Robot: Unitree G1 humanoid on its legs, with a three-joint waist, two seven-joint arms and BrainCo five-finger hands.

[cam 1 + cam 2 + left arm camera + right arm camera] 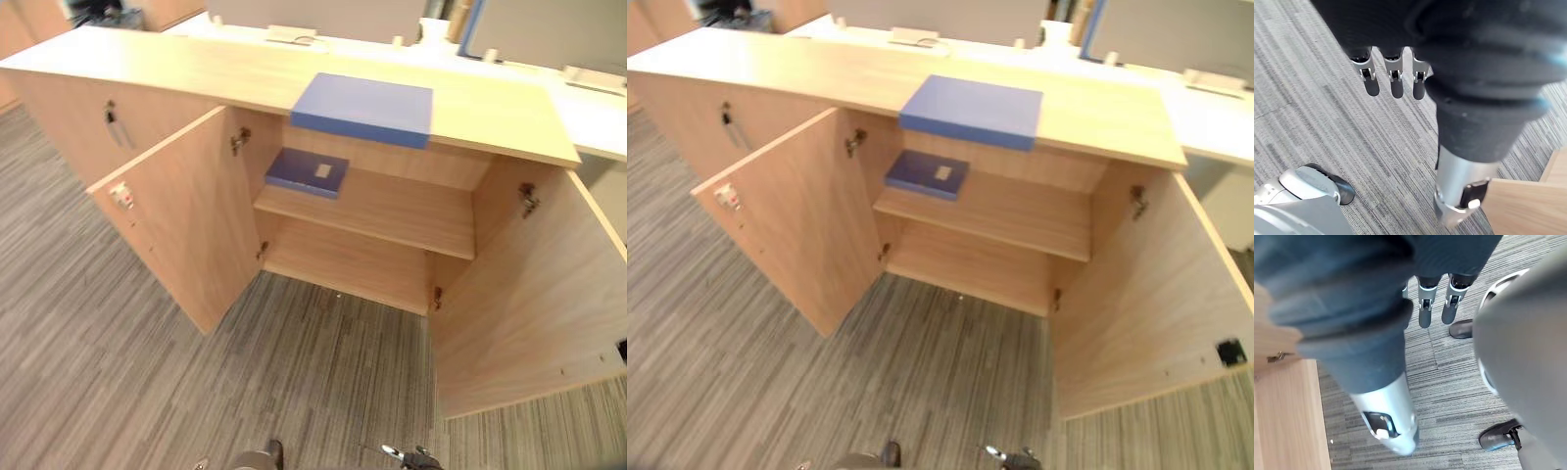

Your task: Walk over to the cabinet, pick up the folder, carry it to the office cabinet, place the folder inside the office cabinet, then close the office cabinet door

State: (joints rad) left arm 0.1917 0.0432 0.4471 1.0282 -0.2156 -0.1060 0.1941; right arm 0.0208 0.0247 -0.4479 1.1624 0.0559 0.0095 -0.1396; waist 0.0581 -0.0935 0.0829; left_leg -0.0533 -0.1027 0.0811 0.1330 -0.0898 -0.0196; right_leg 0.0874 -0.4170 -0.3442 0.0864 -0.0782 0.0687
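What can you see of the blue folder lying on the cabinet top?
The folder is a plain light-blue, thick rectangular slab. It is closed and lies flat on the wooden cabinet top, above the open compartment. Its near edge reaches the top's front edge, perhaps just overhanging. Nothing rests on it, and only the top touches it.
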